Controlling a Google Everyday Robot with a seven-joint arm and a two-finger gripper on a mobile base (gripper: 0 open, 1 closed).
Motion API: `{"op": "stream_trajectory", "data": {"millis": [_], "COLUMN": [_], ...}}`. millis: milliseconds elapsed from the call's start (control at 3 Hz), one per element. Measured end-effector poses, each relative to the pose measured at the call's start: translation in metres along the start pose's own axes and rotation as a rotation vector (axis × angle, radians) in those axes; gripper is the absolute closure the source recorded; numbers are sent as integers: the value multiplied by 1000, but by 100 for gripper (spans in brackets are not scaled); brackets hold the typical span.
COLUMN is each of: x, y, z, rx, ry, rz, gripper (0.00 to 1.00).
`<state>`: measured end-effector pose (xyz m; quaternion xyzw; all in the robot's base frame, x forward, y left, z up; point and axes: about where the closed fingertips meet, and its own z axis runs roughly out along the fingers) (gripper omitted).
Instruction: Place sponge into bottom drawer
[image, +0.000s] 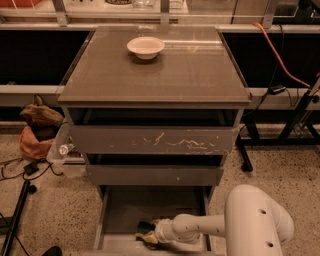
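Observation:
The bottom drawer is pulled out at the foot of the grey-brown cabinet. My white arm reaches in from the lower right. My gripper is low inside the drawer near its front edge. The sponge shows as a small yellow piece with a dark top at the gripper's tip, on or just above the drawer floor. A round white bowl stands on the cabinet top.
The top drawer with the white-scratched front and the middle drawer stand slightly out above. A brown and orange bag and cables lie on the floor at left. A black stand leg and an orange cable are at right.

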<state>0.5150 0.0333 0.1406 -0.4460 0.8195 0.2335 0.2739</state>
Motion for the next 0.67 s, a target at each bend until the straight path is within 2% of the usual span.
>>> {"op": "stream_trajectory", "data": {"millis": [333,667], "x": [0,0], "y": [0,0], "z": [0,0], "rx": [0,0], "ry": [0,0], "rz": [0,0], "gripper": [0,0]}}
